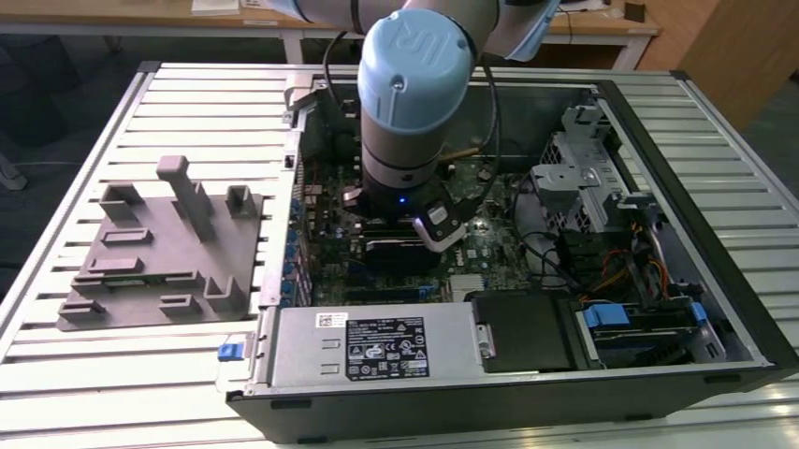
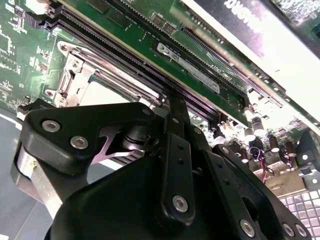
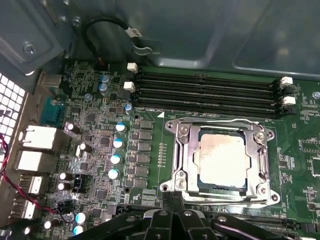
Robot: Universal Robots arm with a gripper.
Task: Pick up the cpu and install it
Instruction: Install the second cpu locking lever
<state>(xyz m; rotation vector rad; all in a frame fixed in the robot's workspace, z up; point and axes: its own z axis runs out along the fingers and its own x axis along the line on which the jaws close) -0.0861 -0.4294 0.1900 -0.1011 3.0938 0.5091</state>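
The cpu [image 3: 222, 159] is a pale silver square lying flat in the motherboard socket, with the socket's metal frame [image 3: 182, 150] around it. In the second wrist view the cpu [image 2: 107, 95] shows as a pale patch beyond the black gripper body. My gripper [image 3: 172, 196] hangs just off the socket's edge, fingers drawn together to a point with nothing between them. In the exterior view the arm [image 1: 413, 122] reaches down into the open computer case [image 1: 699, 234].
Several black memory slots [image 3: 210, 92] run along one side of the socket, with capacitors [image 3: 116, 144] on another. A grey plastic tray [image 1: 163, 253] with upright posts lies at the exterior view's left. Drive cages and cables [image 1: 600, 224] crowd the case's right.
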